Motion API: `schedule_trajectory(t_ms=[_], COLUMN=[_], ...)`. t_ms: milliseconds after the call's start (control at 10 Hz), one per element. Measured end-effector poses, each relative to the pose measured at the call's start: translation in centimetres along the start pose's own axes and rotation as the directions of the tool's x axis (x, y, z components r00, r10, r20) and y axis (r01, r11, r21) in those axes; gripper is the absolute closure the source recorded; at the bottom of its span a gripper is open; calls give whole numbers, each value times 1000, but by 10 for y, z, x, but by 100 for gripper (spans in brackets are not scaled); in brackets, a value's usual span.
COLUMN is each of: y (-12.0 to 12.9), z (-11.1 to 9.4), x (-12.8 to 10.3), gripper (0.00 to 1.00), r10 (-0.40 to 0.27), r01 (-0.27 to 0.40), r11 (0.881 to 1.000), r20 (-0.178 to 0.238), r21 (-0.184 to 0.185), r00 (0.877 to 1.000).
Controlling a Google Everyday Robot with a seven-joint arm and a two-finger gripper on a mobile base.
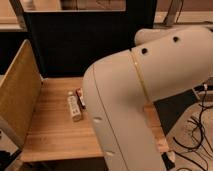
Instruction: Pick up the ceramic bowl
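Note:
No ceramic bowl shows in the camera view; it is either hidden behind my arm or out of view. My white arm fills the middle and right of the view and covers much of the wooden table. My gripper is not in view; only the arm's large white links with a thin gold seam show.
A pale bottle lies on the table beside a small dark red item. A tan side panel stands at the table's left edge. A dark partition closes the back. Cables lie on the floor at right.

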Motion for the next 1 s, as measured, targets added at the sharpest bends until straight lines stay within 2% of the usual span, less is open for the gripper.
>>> schedule_trajectory(t_ms=[1000], y=[2], z=[1], x=[0], gripper=[34], r10=[-2], r01=[2], r11=[1000], r20=[-1], r21=[0], r00=[1000])
